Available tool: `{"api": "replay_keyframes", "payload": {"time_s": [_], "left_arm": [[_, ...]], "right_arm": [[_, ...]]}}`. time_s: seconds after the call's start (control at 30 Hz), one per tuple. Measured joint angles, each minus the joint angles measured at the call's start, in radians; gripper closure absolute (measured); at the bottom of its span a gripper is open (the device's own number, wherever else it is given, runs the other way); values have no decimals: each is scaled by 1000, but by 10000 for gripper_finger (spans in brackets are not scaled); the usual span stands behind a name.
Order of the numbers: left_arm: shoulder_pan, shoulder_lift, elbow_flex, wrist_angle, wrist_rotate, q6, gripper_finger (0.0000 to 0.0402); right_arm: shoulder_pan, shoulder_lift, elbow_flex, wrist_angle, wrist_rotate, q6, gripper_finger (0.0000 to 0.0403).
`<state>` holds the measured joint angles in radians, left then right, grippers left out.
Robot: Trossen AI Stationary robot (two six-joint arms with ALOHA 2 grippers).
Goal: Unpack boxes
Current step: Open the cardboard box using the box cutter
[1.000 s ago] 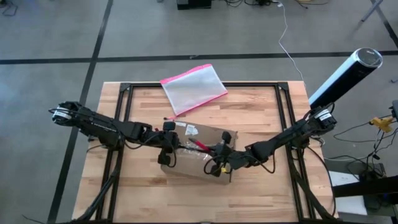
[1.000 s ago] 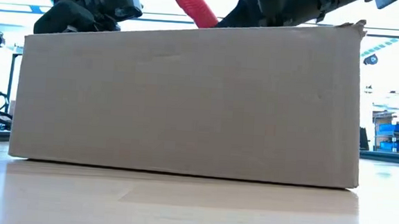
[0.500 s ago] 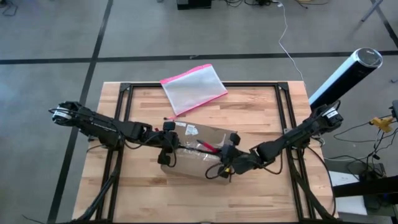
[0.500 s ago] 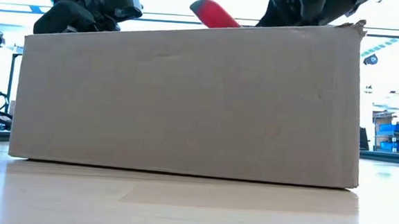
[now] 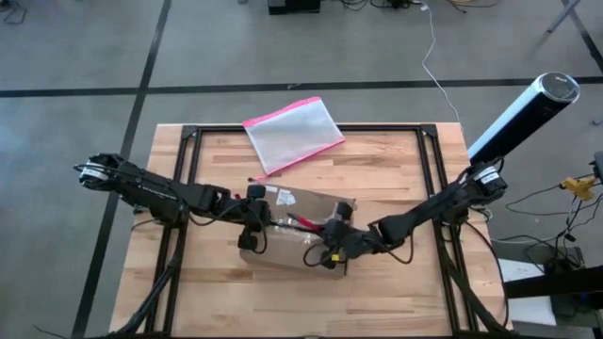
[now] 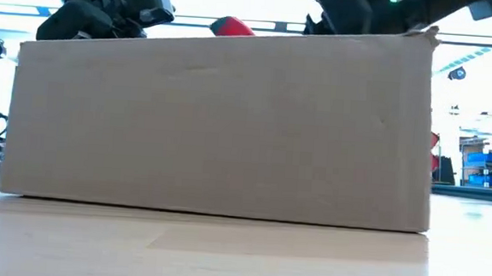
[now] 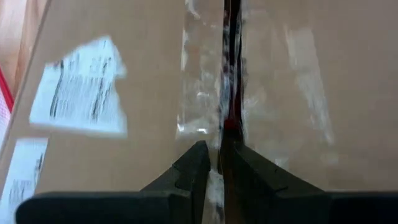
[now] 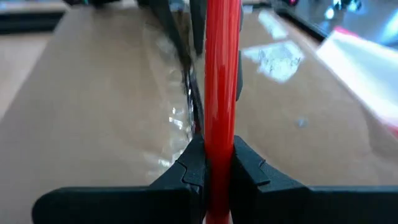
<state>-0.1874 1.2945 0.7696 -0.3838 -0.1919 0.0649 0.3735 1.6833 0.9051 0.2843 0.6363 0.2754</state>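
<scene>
Box [image 5: 294,228] mid-table; right claw [image 8: 212,163] grips red tool [image 8: 221,74] over seam.

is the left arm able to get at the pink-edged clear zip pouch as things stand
Probably yes, but not right away: the pink-edged translucent zip pouch lies bare at the table's far edge, while the left gripper is nearly closed on the brown cardboard box's taped seam.

Both arms are stretched inward, wrists low. Left gripper [image 7: 214,163] is nearly closed; right gripper [image 8: 215,163] is clamped w/ fingers pinched.
</scene>
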Motion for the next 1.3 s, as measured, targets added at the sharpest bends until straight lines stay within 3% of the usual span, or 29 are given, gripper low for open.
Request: {"api": "replay_keyframes", "payload": {"time_s": [0.3, 0.47, 0.83, 1.3], "left_arm": [[-2, 0, 0, 9, 2, -9, 338], [-2, 0, 0, 9, 2, -14, 338], [-3, 0, 0, 8, 3, -15, 338], [-3, 0, 0, 17, 3, -15, 338]], "right_arm": [[-54, 14, 0, 239, -65, -144, 384], [-53, 4, 0, 269, -70, -182, 384], [-41, -1, 0, 67, -88, -37, 384], [67, -72, 1, -232, -83, 183, 384]]}}
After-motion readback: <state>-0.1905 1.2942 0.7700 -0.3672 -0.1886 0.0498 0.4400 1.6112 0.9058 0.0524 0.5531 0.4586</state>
